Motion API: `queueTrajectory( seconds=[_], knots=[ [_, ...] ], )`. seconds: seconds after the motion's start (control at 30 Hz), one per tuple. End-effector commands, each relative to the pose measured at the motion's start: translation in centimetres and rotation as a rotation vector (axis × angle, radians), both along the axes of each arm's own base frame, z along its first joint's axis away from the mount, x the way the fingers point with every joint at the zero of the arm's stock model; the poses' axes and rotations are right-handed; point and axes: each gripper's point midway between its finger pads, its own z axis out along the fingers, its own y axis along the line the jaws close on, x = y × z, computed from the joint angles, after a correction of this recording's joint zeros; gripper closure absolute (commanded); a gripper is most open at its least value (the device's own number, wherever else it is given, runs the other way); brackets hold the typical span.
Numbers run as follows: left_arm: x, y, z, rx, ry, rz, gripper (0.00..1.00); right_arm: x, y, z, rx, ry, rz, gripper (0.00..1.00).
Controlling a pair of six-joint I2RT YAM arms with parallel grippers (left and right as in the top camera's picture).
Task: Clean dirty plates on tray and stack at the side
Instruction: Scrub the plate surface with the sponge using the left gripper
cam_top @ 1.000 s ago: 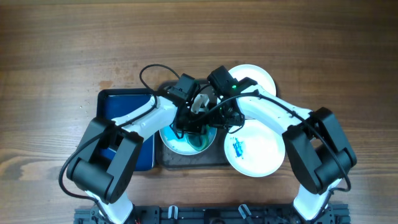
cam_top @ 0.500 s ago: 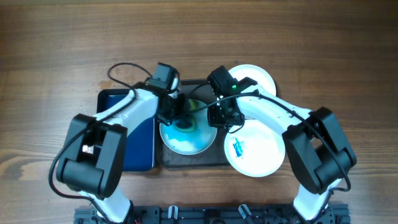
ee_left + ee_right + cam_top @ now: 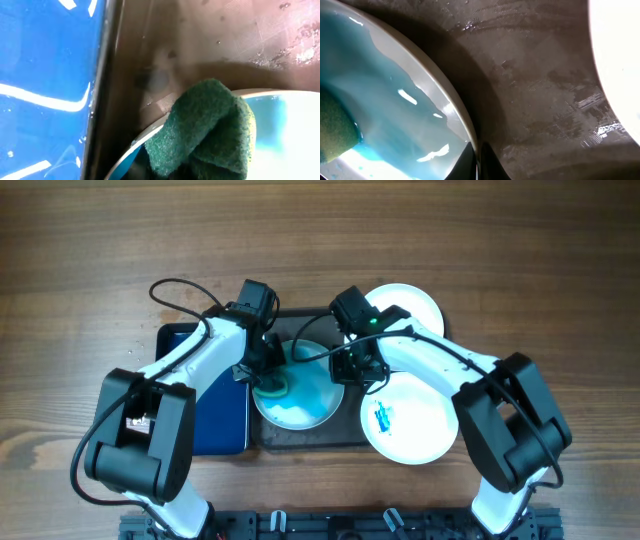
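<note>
Mid-scrub: left pincer [image 3: 267, 378] grips the sponge [image 3: 210, 130] at the edge of the smeared plate [image 3: 305, 398], while right pincer [image 3: 346, 370] looks pinched on its rim. Next it'd need a sweep across the teal middle.

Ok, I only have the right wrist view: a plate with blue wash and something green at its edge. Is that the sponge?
Observer: Yes, the sponge. The left gripper holds it at the left rim of that plate.
Operator: Any other dirty plates?
Observer: One scribbled plate, overlapping the tray at its near right corner.
Operator: Any clean ones?
Observer: One plain white plate at the far right.
</note>
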Motion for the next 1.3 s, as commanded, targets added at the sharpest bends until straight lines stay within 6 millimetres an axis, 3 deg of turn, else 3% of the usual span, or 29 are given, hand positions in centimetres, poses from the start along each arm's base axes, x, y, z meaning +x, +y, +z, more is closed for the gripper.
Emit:
queueTrajectory(
  seconds=[0.0,0.13,0.27,0.47,0.67,0.9,1.1,1.27],
  knots=[
    [-6.1,3.4,-4.6,0.132,0.231,-0.120,0.96,0.1,-1.7,-0.9,-0.073,0.004,-0.021,0.96],
    [-7.9,-2.0,-4.1,-0.096,0.257,-0.355,0.96,0.1,-1.7,-0.9,-0.072,0.002,-0.021,0.96],
    [-9.6,-5.6,-3.7,-0.202,0.261,-0.520,0.96,0.1,-1.7,-0.9,-0.072,0.002,-0.021,0.96],
    [-10.3,-8.8,-3.3,-0.298,0.235,-0.585,0.96,0.1,-1.7,-0.9,-0.072,0.002,-0.021,0.96],
    [-7.1,-7.6,-3.8,-0.262,0.164,-0.425,0.96,0.1,-1.7,-0.9,-0.074,0.005,-0.021,0.96],
    [-6.2,-2.0,-4.3,-0.132,0.215,-0.246,0.96,0.0,-1.7,-0.9,-0.074,0.006,-0.020,0.96],
    [-6.0,-0.1,-4.5,-0.053,0.203,-0.318,0.96,0.0,-1.7,-0.9,-0.074,0.005,-0.016,0.95],
    [-4.4,0.2,-4.8,-0.034,0.124,-0.441,0.96,0.0,-1.7,-0.9,-0.075,0.003,-0.007,0.96]
  ],
)
